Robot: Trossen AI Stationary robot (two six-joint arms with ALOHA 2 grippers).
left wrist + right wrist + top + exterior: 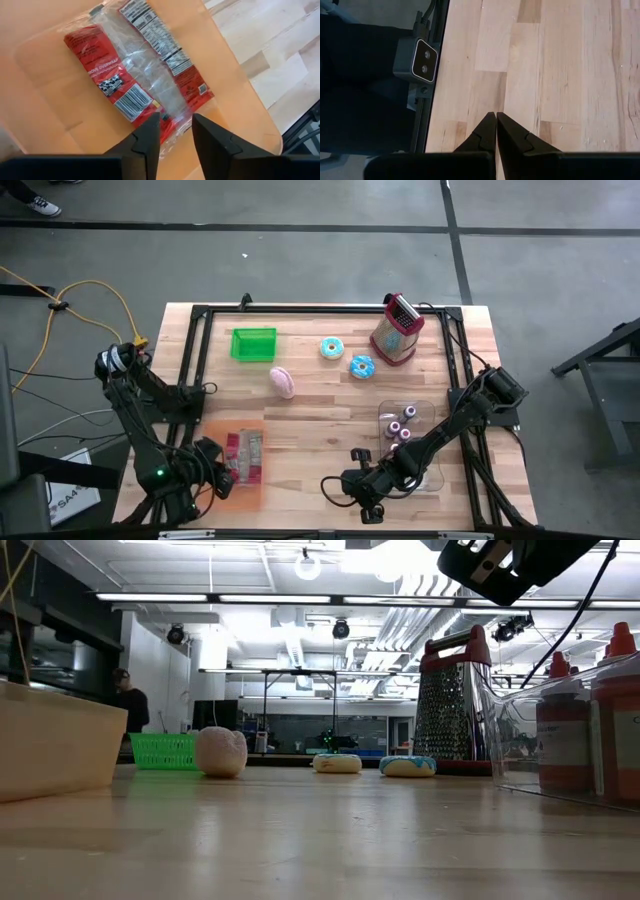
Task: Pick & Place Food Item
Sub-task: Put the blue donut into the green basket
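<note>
A red and clear food packet [140, 65] lies flat in the orange tray [50, 115] at the table's near left [215, 442]. My left gripper [176, 127] hovers over the tray's near part [222, 480], pointing steeply down and open by a narrow gap. Its two fingers are above the packet's near red end [172, 122]. My right gripper [496, 117] is shut with nothing in it, and hangs over bare wood by the table's near edge [365, 508]. My left gripper comes at the packet's near red end [170, 119] from above, both fingers over it. I cannot tell whether the fingers touch it. The packet lies flat on the tray's floor.
A green basket [253, 344], a pink bun [282, 381], two blue-iced donuts [331, 348] [361, 366] and a red-topped grater [397, 330] stand across the far half. A clear bin with bottles [405, 425] sits at the right. The table's middle is bare wood.
</note>
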